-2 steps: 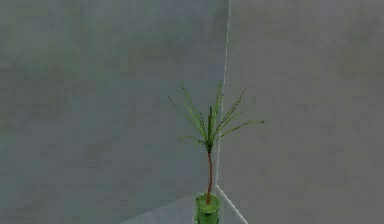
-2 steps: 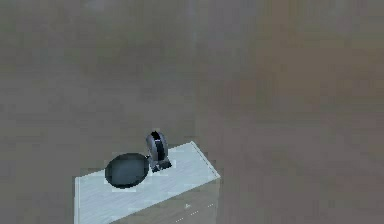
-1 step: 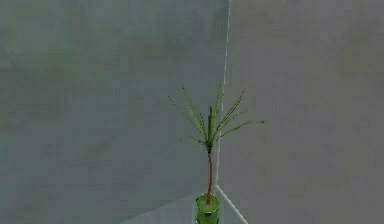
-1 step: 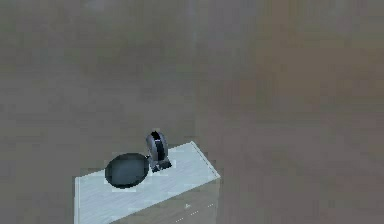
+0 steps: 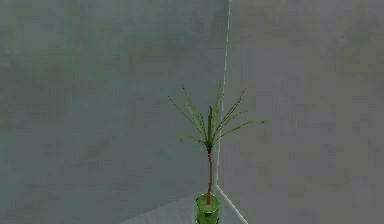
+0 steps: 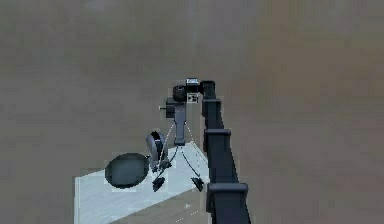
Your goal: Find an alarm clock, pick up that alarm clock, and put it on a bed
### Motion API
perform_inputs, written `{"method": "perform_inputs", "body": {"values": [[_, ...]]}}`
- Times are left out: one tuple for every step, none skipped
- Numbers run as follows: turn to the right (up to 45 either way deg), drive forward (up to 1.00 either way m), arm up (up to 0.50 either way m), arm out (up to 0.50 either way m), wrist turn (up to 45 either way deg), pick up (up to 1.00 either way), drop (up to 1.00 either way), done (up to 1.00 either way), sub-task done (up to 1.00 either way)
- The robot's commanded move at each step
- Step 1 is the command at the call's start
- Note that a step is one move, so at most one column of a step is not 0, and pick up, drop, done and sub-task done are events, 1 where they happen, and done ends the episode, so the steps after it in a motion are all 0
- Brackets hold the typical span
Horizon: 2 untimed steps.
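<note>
Grey walls (image 5: 100, 100), 2 of them, met in a corner in the forward view. 1 plant (image 5: 210, 125) w/ thin green leaves stood there in 1 green pot (image 5: 206, 209), at the bottom near the middle.

In the arm side view, 1 white table (image 6: 105, 200) sat at the bottom left, w/ 1 brown wall (image 6: 80, 60) behind. On it were 1 dark round bowl (image 6: 127, 170) & 1 small round grey clock (image 6: 155, 148), upright, just beside the bowl on its right. 1 dark arm (image 6: 220, 150) rose from the bottom edge. At its far end were 2 white squares (image 6: 193, 85) w/ black marks, too small to read. Left of them was 1 claw (image 6: 178, 184) w/ 2 thin fingers (image 6: 158, 184) pointing down at the tabletop, right by the clock. Couldn't tell if the claw was spread or pressed together, if it held anything, or if it touched the clock.
</note>
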Motion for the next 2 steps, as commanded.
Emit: {"method": "perform_inputs", "body": {"values": [[0.0,0.0,0.0,0.0,45.0,0.0,0.0,0.0,0.0],[0.0,0.0,0.0,0.0,45.0,0.0,0.0,0.0,0.0]]}}
